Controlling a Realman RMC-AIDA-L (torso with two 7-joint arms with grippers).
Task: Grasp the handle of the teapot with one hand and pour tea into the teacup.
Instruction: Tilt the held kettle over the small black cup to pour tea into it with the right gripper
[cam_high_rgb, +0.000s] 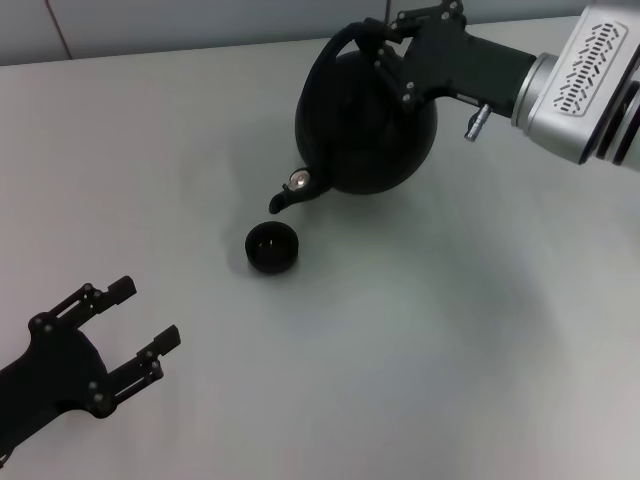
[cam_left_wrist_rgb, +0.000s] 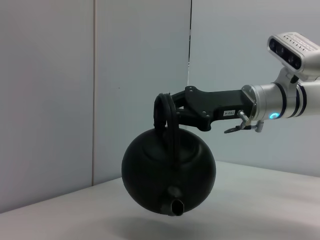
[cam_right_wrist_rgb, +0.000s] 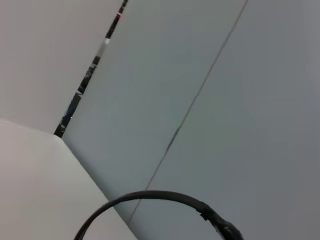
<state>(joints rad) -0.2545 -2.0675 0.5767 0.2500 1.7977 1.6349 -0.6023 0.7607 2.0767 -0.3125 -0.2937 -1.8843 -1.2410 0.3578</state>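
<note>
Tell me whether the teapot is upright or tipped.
Tipped. The right gripper holds the handle, the teapot hangs off the table, and its spout points down at the teacup.

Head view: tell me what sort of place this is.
Probably a lab or test bench, not a kitchen: a bare pale table against plain grey wall panels, holding only a teacup, with the right gripper holding a teapot above it and the left gripper open nearby.

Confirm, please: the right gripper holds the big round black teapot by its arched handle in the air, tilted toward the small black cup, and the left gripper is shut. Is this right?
One detail is wrong. In the head view the left gripper is open, its fingers spread apart, holding nothing. The rest stands: the right gripper holds the big round matte-black teapot by its arched handle, lifted and tilted toward the small black cup.
</note>
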